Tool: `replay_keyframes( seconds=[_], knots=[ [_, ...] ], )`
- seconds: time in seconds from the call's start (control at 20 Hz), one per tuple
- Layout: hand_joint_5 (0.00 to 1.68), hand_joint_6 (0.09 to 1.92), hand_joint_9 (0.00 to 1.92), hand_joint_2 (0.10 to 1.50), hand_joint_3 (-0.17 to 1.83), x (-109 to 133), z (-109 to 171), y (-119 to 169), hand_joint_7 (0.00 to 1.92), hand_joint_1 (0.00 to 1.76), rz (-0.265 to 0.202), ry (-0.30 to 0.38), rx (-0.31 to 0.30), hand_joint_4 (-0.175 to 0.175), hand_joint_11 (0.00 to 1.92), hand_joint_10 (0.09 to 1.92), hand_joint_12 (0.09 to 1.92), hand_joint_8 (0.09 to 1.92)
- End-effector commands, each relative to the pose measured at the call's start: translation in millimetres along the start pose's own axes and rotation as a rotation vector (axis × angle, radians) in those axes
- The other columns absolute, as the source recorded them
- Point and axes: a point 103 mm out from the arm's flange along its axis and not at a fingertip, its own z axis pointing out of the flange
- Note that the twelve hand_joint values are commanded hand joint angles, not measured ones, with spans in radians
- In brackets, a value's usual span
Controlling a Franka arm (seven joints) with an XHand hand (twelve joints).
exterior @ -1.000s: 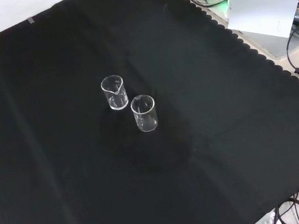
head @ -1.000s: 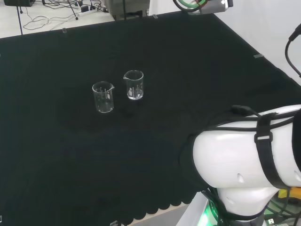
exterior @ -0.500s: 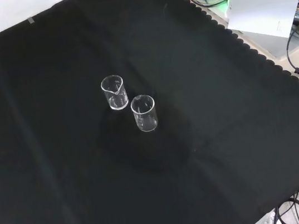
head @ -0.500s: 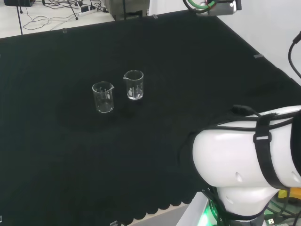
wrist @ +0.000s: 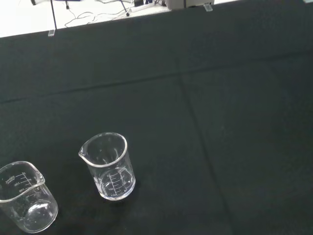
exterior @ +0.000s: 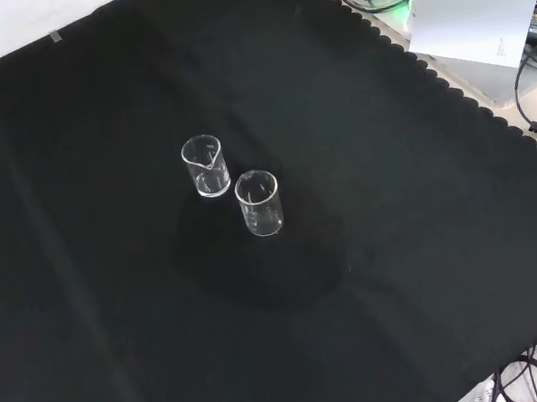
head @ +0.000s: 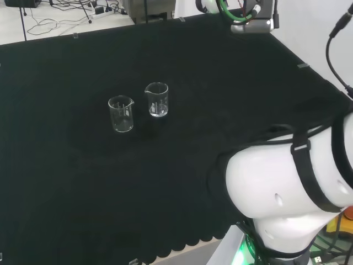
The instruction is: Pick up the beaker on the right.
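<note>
Change since earlier: at the top of the head view the arm's end piece with its green and white cables (head: pixel 242 14) sits lower and further right than a moment ago, now hanging over the far edge of the cloth; the big white link (head: pixel 287 193) at the right of that view has tilted a little; both glasses stand where they stood.
Right beaker: in the head view the right beaker (head: pixel 157 99) stands upright on the black cloth (head: pixel 83 187), a little left of the middle, its spout turned to the view's left; nothing can be seen inside it.
Left beaker: in the same view the left beaker (head: pixel 121 114) stands upright just beside the first, nearer the camera, not touching it.
Front view: the two stand one behind the other, the right beaker (exterior: pixel 206 166) higher and to the left, the left beaker (exterior: pixel 260 202) lower and to the right, close together with a narrow gap; a dark shadow lies on the cloth (exterior: pixel 440 266) just below them.
Wrist view: the right beaker (wrist: pixel 108 166) shows printed marks on its wall, and the left beaker (wrist: pixel 25 203) stands at the picture's corner, cut by the edge.
Worktop: black cloth with a scalloped hem covers it.
Fingers: cannot tell whether they are apart or together.
</note>
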Motion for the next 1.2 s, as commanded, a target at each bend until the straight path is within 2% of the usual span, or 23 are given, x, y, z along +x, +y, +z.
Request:
replay_keyframes(
  seconds=[0.05, 0.25, 0.5, 0.9, 1.2],
  knots=[
    [0.36, 0.09, 0.29, 1.19, 0.02, -13.1, 46.6, 73.7, 0.09, 0.53, -0.059, 0.075, 0.009, -0.032, 0.01, 0.69, 1.42, 0.56],
    [0.32, 0.09, 0.30, 1.10, -0.03, -11.7, 70.9, 105.3, 0.10, 0.63, -0.097, 0.103, 0.056, -0.028, 0.02, 0.69, 1.42, 0.57],
    [0.30, 0.09, 0.30, 1.05, -0.06, -8.7, 100.9, 128.3, 0.09, 0.68, -0.127, 0.126, 0.088, -0.024, 0.02, 0.69, 1.42, 0.57],
    [0.29, 0.09, 0.33, 1.03, -0.08, -2.9, 150.6, 141.5, 0.14, 0.72, -0.175, 0.152, 0.136, -0.028, 0.04, 0.69, 1.41, 0.59],
    [0.27, 0.09, 0.22, 1.03, -0.15, 2.7, 185.0, 152.0, 0.07, 0.76, -0.226, 0.183, 0.177, -0.031, 0.00, 0.67, 1.36, 0.58]
  ],
)
